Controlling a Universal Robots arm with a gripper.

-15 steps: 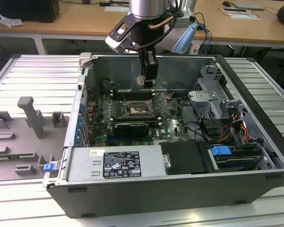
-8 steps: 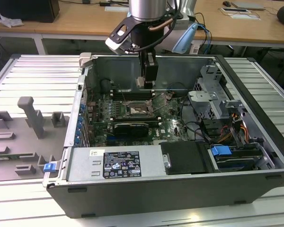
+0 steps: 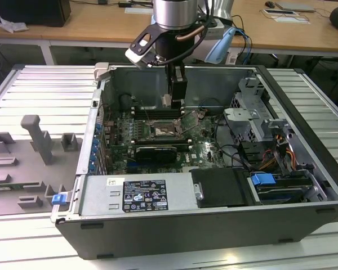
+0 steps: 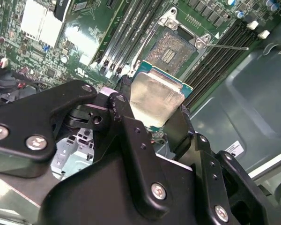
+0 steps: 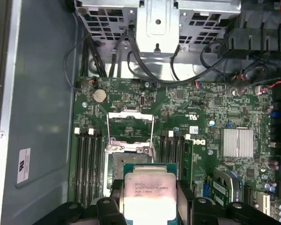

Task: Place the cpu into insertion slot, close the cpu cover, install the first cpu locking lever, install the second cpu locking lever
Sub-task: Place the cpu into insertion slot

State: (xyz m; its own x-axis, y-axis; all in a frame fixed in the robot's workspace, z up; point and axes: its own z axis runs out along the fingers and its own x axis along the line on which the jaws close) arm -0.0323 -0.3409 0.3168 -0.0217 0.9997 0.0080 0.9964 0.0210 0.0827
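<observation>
1. The gripper (image 4: pixel 152 107) squeezes the cpu (image 4: pixel 155 93) by its edges.
2. The cpu hangs above the insertion slot (image 3: pixel 164 130), in the upper middle of the exterior view.
3. Both are inside the open computer case (image 3: pixel 158 233).

Bright, even overhead light fills the exterior view. The ribbed silver metal table (image 3: pixel 39 84) at the exterior view's left looks washed pale, and the inside of the open dark-grey computer case (image 3: pixel 214 230) is shaded. In the second wrist view, glare whitens the finned silver heatsink (image 4: pixel 40 23) and sheens the pale silver-grey square cpu (image 4: pixel 154 96). In the first wrist view, the black cable bundle (image 5: pixel 257 37) sinks into shadow.
</observation>
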